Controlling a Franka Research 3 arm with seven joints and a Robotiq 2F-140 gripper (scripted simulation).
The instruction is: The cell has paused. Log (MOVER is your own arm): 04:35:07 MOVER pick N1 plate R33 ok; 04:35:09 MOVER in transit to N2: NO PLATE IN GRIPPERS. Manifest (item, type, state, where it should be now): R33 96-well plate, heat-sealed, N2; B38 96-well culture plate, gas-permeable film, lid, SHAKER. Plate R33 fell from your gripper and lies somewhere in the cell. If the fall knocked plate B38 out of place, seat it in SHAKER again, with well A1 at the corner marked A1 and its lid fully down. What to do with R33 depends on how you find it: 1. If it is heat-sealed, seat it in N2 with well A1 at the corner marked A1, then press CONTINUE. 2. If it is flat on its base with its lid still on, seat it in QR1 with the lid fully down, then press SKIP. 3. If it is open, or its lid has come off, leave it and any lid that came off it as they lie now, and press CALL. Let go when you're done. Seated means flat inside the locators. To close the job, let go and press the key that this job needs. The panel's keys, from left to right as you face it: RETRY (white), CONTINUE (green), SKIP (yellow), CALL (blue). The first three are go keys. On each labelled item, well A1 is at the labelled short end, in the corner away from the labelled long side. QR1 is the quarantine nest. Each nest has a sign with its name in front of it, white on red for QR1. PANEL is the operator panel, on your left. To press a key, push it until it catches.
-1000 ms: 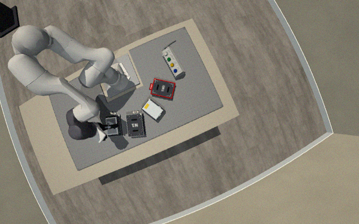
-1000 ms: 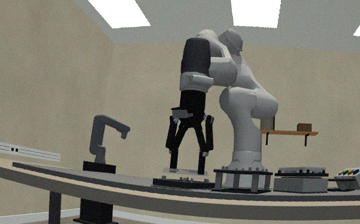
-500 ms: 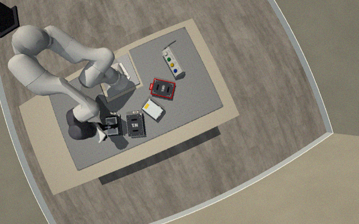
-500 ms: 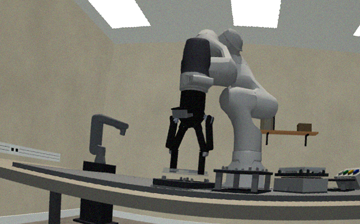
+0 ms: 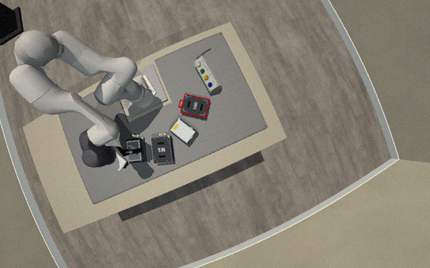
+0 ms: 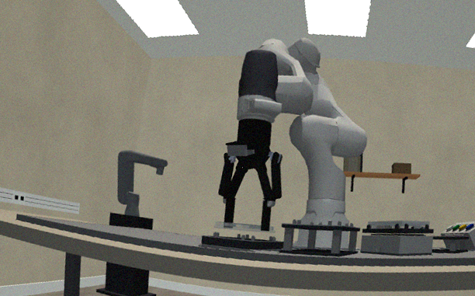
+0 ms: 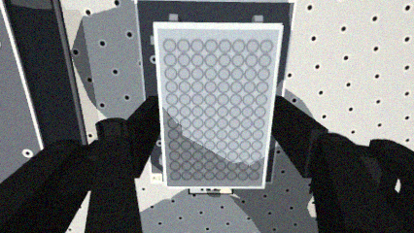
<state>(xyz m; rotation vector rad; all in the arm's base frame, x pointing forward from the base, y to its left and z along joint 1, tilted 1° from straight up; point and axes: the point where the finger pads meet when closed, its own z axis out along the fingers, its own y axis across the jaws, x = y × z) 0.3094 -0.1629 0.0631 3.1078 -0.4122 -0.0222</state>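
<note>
My gripper (image 6: 246, 221) is shut on a clear 96-well plate (image 7: 217, 104), gripping its two long sides. It holds the plate level, a little above a dark nest (image 6: 240, 241) near the mat's front left; the plate sits roughly over the nest, and I cannot read the nest's sign. In the overhead view the gripper (image 5: 132, 150) stands just left of nest N1 (image 5: 162, 149), which is empty. A white-topped plate with a yellow label (image 5: 182, 130) lies askew on the mat between N1 and the red-framed QR1 nest (image 5: 195, 106), which is also empty.
The operator panel (image 5: 207, 75) with its coloured keys stands at the mat's far side, also seen in the side view (image 6: 471, 232). A raised stand on posts (image 6: 318, 235) and a grey block carrying a plate (image 6: 397, 237) stand to the right of the gripper.
</note>
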